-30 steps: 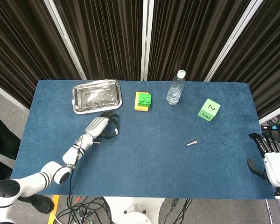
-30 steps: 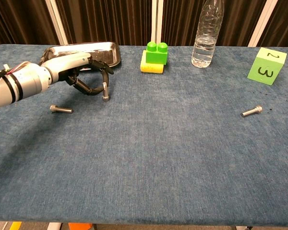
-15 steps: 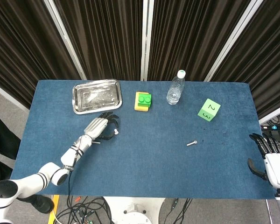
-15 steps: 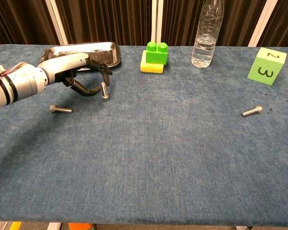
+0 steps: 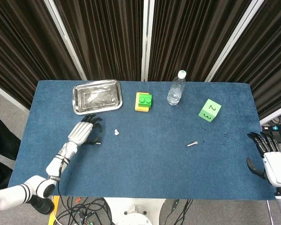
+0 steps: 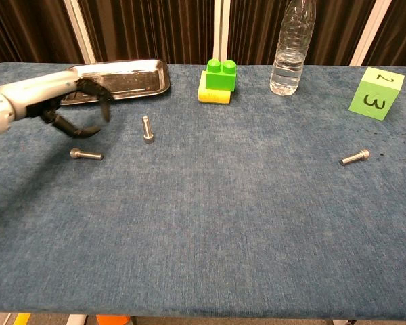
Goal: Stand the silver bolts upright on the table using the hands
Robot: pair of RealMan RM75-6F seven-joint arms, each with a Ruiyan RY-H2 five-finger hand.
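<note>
One silver bolt (image 6: 147,128) stands upright on the blue table, seen from above as a small pale dot (image 5: 116,132). A second bolt (image 6: 86,155) lies flat to its left, just under my left hand (image 6: 71,101), which hovers open with fingers curled and nothing in them; from the head view this hand (image 5: 83,132) sits left of the standing bolt. A third bolt (image 6: 354,157) lies flat on the right part of the table (image 5: 192,144). My right hand (image 5: 268,157) hangs open off the table's right edge.
A metal tray (image 5: 97,96) sits at the back left, close behind my left hand. A green and yellow block (image 5: 144,101), a clear water bottle (image 5: 176,88) and a green numbered cube (image 5: 209,110) line the back of the table (image 5: 150,159).
My left hand let go of the bolt, which now stands upright alone, and drew back to the left over the lying bolt. The right hand barely moved.
</note>
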